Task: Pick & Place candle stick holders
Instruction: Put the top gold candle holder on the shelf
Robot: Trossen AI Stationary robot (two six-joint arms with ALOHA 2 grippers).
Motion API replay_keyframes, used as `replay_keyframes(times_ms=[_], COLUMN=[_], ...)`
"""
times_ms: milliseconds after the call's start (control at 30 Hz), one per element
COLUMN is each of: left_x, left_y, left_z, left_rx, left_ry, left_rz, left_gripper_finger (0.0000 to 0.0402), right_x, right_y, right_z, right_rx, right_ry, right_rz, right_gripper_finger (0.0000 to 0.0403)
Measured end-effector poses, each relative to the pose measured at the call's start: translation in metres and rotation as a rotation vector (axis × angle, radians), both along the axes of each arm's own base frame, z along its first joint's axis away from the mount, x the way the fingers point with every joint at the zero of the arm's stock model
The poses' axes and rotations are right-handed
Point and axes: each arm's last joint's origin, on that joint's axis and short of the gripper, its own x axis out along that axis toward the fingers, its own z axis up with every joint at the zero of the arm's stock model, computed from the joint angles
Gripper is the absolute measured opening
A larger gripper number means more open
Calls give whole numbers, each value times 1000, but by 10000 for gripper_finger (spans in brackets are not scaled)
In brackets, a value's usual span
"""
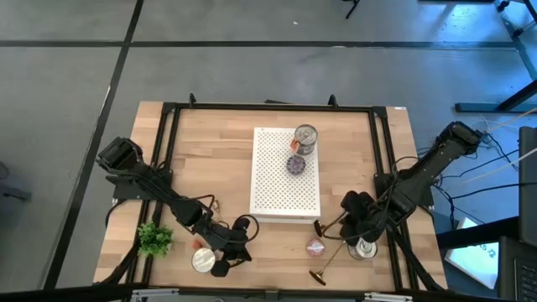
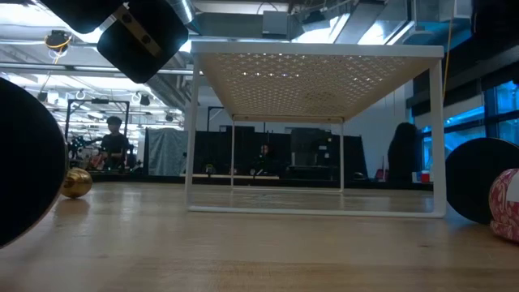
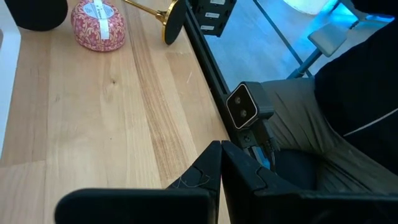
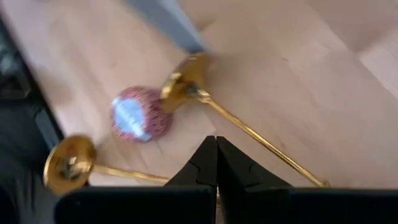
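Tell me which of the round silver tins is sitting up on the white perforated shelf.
The silver tin at the far end of the white shelf. The other two, one near the left gripper and one under the right arm, rest on the table.

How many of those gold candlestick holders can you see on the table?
At least 3, two of them lying on their sides near the table's front edge: one just in front of the white perforated shelf, the other nearer the edge. More may be hidden.
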Motion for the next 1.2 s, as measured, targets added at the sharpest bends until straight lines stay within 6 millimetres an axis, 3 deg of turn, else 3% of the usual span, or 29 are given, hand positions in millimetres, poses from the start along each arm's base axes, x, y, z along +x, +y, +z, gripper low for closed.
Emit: replay_keyframes(times_ms=[133, 300, 667, 933, 1200], left_x=[0, 0, 0, 0, 1], left_y=[0, 0, 0, 0, 0], left_z=[0, 0, -1, -1, -1], left_rx=[2, 3, 6, 14, 17], left_ry=[-1, -1, 0, -5, -7], left_rz=[3, 3, 2, 9, 13], left_gripper_finger=[6, 6, 6, 6, 6], right_x=[-2, -1, 1, 9, 11], right_y=[-4, -4, -1, 7, 12], right_z=[-2, -2, -9, -32, -45], right_rx=[57, 97, -146, -246, -242], right_ry=[62, 92, 76, 169, 262], right_rz=[-144, -138, 283, 369, 448], right_gripper_finger=[0, 0, 1, 37, 87])
